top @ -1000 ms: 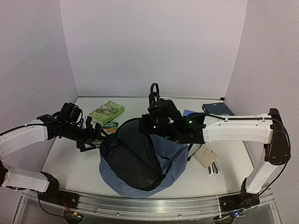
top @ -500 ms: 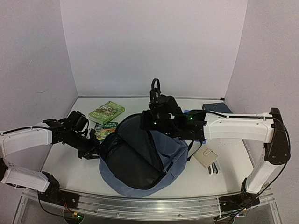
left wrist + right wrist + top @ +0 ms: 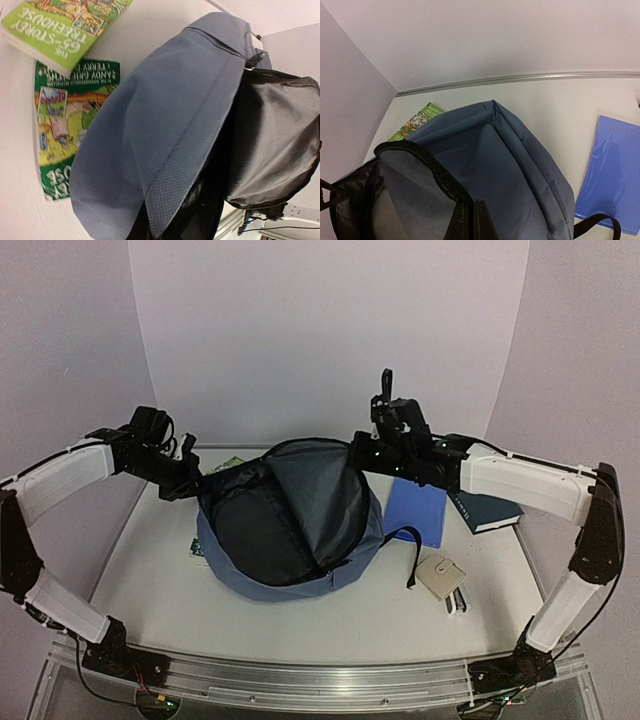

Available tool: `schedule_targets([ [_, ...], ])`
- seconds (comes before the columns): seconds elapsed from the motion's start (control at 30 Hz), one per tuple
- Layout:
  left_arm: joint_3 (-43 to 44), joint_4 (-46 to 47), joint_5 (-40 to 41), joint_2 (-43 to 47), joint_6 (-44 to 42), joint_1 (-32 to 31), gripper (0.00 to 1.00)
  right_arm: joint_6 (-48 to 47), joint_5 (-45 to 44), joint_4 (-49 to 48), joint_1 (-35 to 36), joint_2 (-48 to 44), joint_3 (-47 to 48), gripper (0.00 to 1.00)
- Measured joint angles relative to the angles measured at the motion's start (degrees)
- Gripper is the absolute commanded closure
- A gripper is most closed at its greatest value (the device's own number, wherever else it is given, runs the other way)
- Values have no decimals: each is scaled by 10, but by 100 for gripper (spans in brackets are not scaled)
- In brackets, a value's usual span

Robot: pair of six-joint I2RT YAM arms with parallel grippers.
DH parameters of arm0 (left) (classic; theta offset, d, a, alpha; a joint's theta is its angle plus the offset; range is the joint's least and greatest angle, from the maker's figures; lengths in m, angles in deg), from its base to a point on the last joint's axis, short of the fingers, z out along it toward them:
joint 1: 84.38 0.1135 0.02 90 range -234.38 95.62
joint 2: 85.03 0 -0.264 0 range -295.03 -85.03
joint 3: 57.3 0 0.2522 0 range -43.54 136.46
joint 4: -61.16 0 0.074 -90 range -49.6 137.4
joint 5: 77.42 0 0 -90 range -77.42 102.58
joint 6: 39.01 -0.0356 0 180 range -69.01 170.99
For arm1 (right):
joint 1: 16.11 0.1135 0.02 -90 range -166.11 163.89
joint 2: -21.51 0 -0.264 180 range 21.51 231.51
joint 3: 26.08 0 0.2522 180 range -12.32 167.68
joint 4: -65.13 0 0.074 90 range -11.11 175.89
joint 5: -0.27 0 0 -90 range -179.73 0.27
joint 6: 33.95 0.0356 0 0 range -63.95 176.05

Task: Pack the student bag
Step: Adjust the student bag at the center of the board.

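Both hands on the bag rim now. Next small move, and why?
Probably lower the student bag onto the table, mouth up: the left hand and right hand are shut on its rim, while green books and blue notebook lie outside. One hand needs freeing.

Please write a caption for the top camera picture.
The left gripper and right gripper hold the blue backpack open by its rim.

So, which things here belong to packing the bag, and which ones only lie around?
In the job:
- bag, mouth open
- left pincer, shut on its rim
- right pincer, shut on its rim

Lying about, perhaps to be packed later:
- thick green book
- flat green book
- blue notebook
- dark book
- small beige item
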Motion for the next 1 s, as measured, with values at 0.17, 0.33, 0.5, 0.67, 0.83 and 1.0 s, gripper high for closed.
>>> schedule_targets([
  [0.17,67,3,13,-121,-83,10,100,-7,95,-43,-77,67,-3,100],
  [0.33,88,9,46,-182,-120,8,91,-10,151,-72,-108,153,-6,100],
  [0.5,104,18,66,-198,-109,10,58,-17,174,-80,-112,192,-6,100],
  [0.67,78,56,65,-165,-62,12,21,-20,188,-86,-112,194,-5,100],
  [0.83,3,84,35,-89,3,7,13,-25,201,-92,-113,194,-5,100],
  [1.0,-65,107,20,-50,62,-44,11,-34,205,-95,-113,193,-5,97],
])
